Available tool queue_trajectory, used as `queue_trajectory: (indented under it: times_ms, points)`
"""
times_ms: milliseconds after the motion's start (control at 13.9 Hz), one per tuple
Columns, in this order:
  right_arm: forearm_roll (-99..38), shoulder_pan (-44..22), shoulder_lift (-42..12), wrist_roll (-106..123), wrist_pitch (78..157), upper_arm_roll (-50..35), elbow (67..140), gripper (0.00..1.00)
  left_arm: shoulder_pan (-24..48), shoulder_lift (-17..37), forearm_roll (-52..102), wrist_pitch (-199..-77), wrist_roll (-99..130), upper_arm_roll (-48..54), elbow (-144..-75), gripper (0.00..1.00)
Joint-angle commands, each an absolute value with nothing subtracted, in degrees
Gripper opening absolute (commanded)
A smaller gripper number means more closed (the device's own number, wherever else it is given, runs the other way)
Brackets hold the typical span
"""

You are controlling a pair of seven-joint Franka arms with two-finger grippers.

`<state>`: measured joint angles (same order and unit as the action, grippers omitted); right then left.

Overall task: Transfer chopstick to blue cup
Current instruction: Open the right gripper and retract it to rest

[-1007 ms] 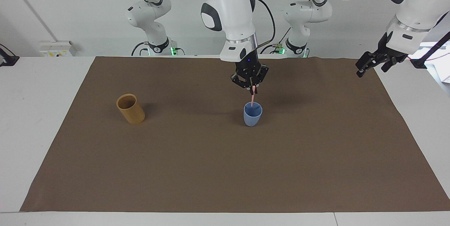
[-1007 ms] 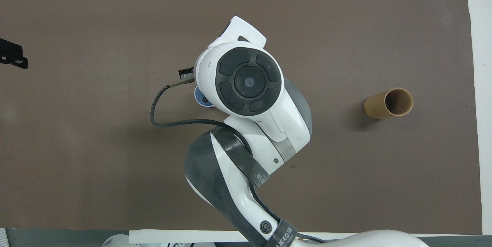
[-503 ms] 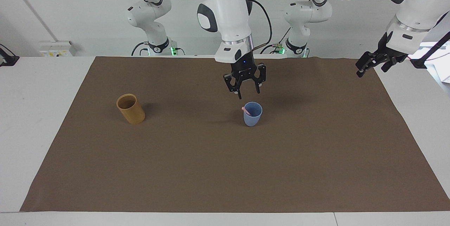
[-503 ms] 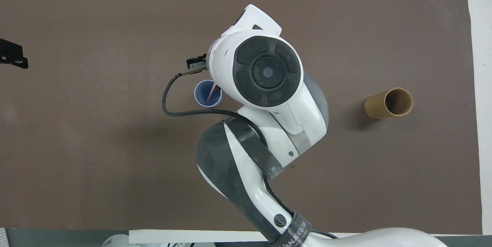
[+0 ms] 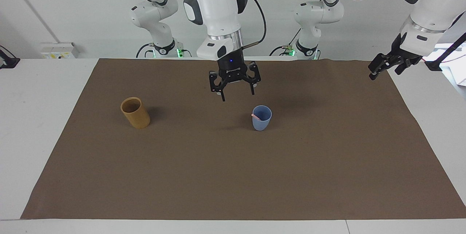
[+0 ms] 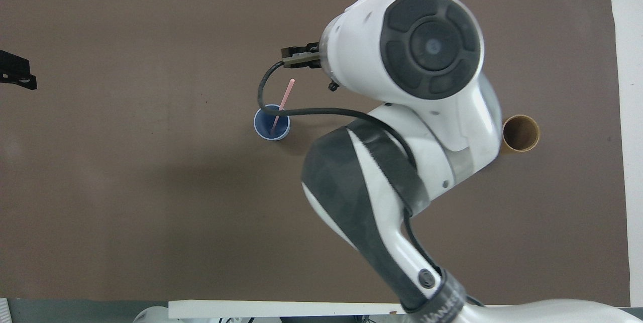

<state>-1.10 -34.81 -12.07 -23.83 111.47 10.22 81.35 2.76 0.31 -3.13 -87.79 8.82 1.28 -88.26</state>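
The blue cup (image 5: pixel 261 118) stands upright near the middle of the brown mat, and it also shows in the overhead view (image 6: pixel 272 122). One pale-pink chopstick (image 5: pixel 256 116) stands in it, leaning on the rim; in the overhead view the chopstick (image 6: pixel 282 104) sticks out of the cup, leaning away from the robots. My right gripper (image 5: pixel 236 94) is open and empty, raised over the mat beside the cup, toward the right arm's end. In the overhead view it is partly hidden under its own wrist. My left gripper (image 5: pixel 386 72) waits open over the mat's edge at the left arm's end.
A tan-orange cylindrical cup (image 5: pixel 135 112) stands upright on the mat toward the right arm's end; in the overhead view this cup (image 6: pixel 521 133) is partly covered by the right arm. The brown mat (image 5: pixel 233 175) covers most of the white table.
My right gripper opened and let go of the chopstick, which dropped into the blue cup. The gripper then rose and moved toward the right arm's end. The left arm has not moved.
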Motion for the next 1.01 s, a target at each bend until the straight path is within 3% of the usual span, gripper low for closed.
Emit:
queue_trajectory:
  times_ms: [0, 288, 431, 935]
  points:
    - [-1.3, -23.4, -5.2, -16.3, 98.9, 10.4, 82.2, 1.0, 3.0, -0.1, -3.3, -87.1, 8.7, 1.1, -88.6, 1.0]
    - [-1.0, -10.1, -1.9, -2.5, 82.4, 10.5, 80.3, 1.0, 3.0, -0.1, -3.3, -87.1, 8.8, 1.1, -88.6, 1.0]
    - [-0.8, -5.8, 0.2, 3.1, 81.2, 10.4, 84.1, 1.0, 3.0, -0.1, -3.3, -87.1, 8.7, 1.1, -88.6, 1.0]
    - [1.2, -4.9, 2.8, 4.2, 78.2, 7.8, 87.4, 1.0, 3.0, -0.1, -3.3, -87.1, 8.8, 1.1, -88.6, 1.0]
